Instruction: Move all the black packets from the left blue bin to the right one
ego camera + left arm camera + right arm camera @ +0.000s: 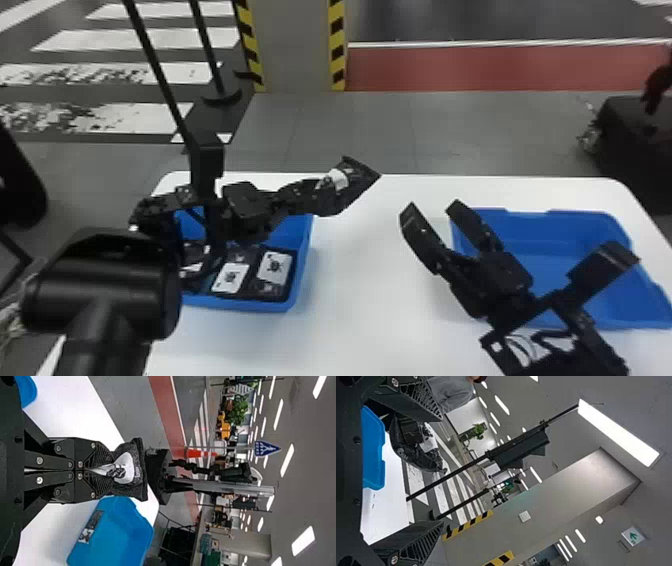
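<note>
In the head view my left gripper [320, 194] is over the table just right of the left bin [304, 250], shut on a black packet [357, 177]. In the left wrist view my left gripper [105, 471] grips that packet [136, 471] at one end. Several black packets [274, 270] with white labels lie in the left bin, partly hidden by the left arm. My right gripper [434, 212] is open and holds nothing, beside the far-left corner of the right bin [550, 230]. In the right wrist view the fingers of my right gripper [441, 471] stand far apart.
Both bins stand on a white table [370, 280], the right arm partly covering the right bin. Behind the table rises a pillar [295, 45] with yellow and black edges. A dark object [630, 145] stands on the floor beyond the table's right corner.
</note>
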